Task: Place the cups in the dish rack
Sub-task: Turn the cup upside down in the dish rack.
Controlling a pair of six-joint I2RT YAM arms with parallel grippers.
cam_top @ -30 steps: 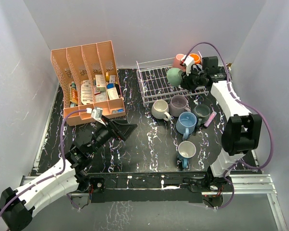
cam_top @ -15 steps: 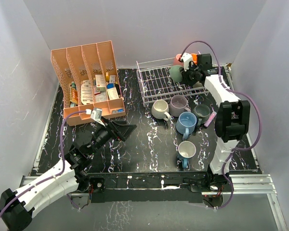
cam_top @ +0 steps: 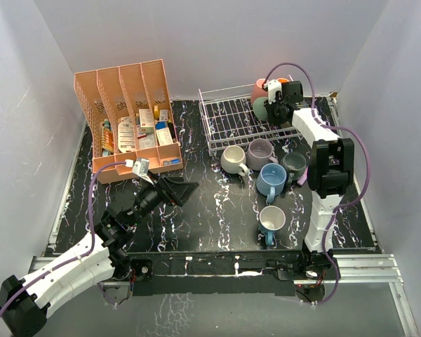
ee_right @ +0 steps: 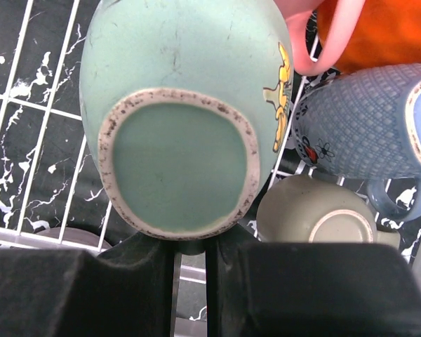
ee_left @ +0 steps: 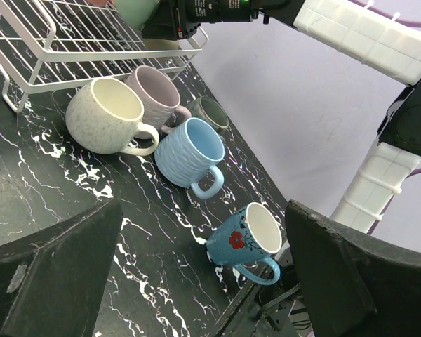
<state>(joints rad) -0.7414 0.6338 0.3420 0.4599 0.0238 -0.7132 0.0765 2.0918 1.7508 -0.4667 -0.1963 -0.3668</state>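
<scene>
Swinging inward at two o'clock, right fingers point(ee_right: 119, 288) are clamping the teal mug point(ee_right: 175, 91) in the dish rack point(cam_top: 224, 123); five cups point(cam_top: 271, 177) waiting, left fingers point(ee_left: 56, 281) gaping.

Right end of the dish rack point(cam_top: 228, 123) is jammed: green mug point(ee_right: 175, 105), blue mug point(ee_right: 358, 133) and olive mug point(ee_right: 323, 225) sit packed tight. The rack's left half is just open wire. Cream mug point(cam_top: 231, 159), lilac mug point(cam_top: 259, 149) and light blue mug point(cam_top: 270, 179) crowd its front edge, but there's plenty of room mid-table point(cam_top: 210, 210).
</scene>
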